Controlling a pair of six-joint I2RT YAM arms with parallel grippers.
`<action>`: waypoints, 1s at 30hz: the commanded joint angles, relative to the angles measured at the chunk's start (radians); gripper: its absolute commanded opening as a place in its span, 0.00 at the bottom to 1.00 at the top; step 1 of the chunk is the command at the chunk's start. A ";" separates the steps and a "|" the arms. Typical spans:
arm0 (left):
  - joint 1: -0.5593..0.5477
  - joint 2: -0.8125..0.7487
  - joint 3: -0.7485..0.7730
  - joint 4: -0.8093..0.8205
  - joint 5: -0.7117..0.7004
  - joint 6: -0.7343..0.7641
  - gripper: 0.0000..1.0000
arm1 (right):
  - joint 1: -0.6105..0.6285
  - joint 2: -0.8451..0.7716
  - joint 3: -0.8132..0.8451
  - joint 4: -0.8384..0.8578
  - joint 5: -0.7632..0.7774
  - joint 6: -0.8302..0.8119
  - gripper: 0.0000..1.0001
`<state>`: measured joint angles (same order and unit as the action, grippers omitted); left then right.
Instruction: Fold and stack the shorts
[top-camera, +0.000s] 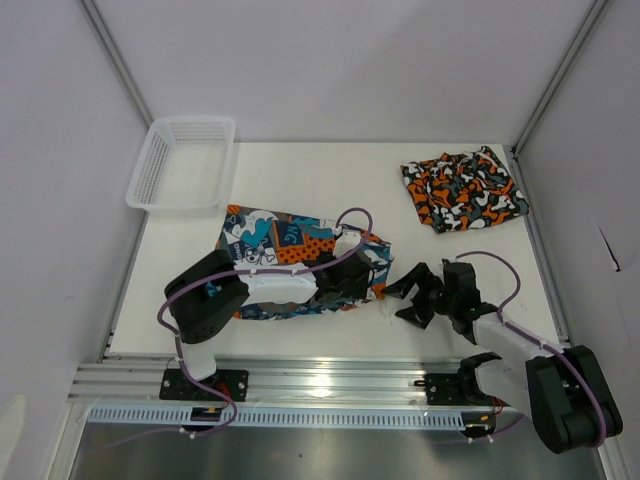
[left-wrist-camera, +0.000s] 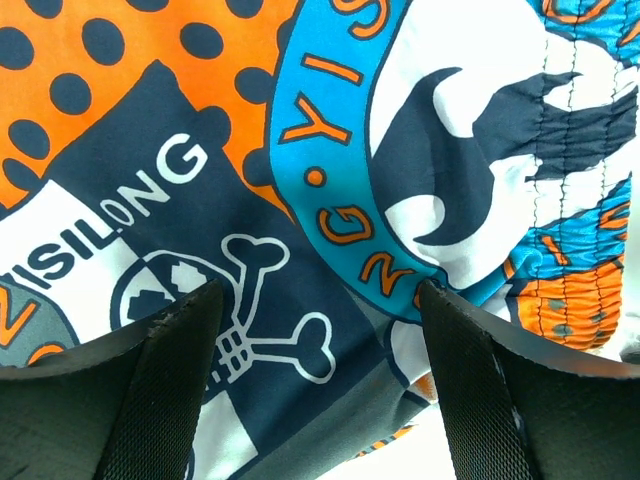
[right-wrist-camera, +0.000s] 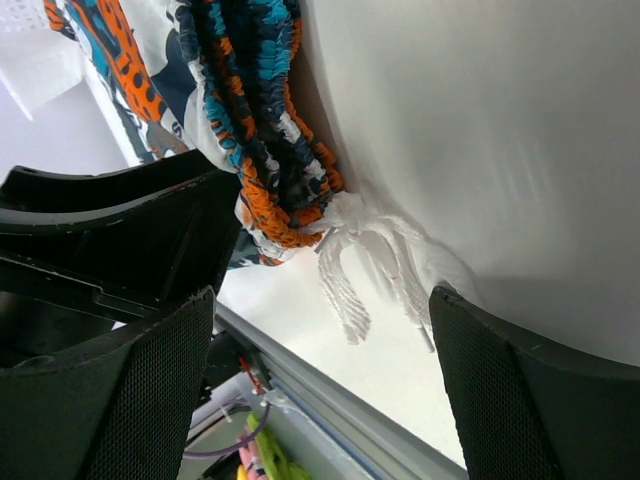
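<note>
Bare table (top-camera: 330, 180) along the far edge's middle — mesh basket (top-camera: 140, 172) blocks the far-left corner, camouflage shorts (top-camera: 462, 190) the far-right.

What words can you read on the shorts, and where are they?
"ISILONG": dark, then white letters on the cartoon shorts; the start is cut off by the picture's edge.
"NG·YIS": orange letters curving on a blue ring, same shorts; both ends hidden.
Top view: the letters on these shorts are too small to read.
Camouflage shorts: no words visible.
</note>
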<state>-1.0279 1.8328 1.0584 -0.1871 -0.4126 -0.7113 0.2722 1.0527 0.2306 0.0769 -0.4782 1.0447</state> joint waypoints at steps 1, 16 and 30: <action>-0.011 -0.013 -0.032 -0.037 0.051 -0.066 0.82 | 0.018 0.045 -0.028 0.078 0.012 0.081 0.90; -0.034 0.003 -0.023 -0.069 0.047 -0.131 0.82 | 0.142 0.133 -0.079 0.258 0.262 0.273 0.90; -0.043 0.037 -0.018 -0.045 0.077 -0.123 0.82 | 0.116 0.283 -0.042 0.369 0.277 0.255 0.92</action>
<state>-1.0523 1.8317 1.0565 -0.1928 -0.4335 -0.7860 0.3927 1.2640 0.2058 0.4850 -0.2455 1.3205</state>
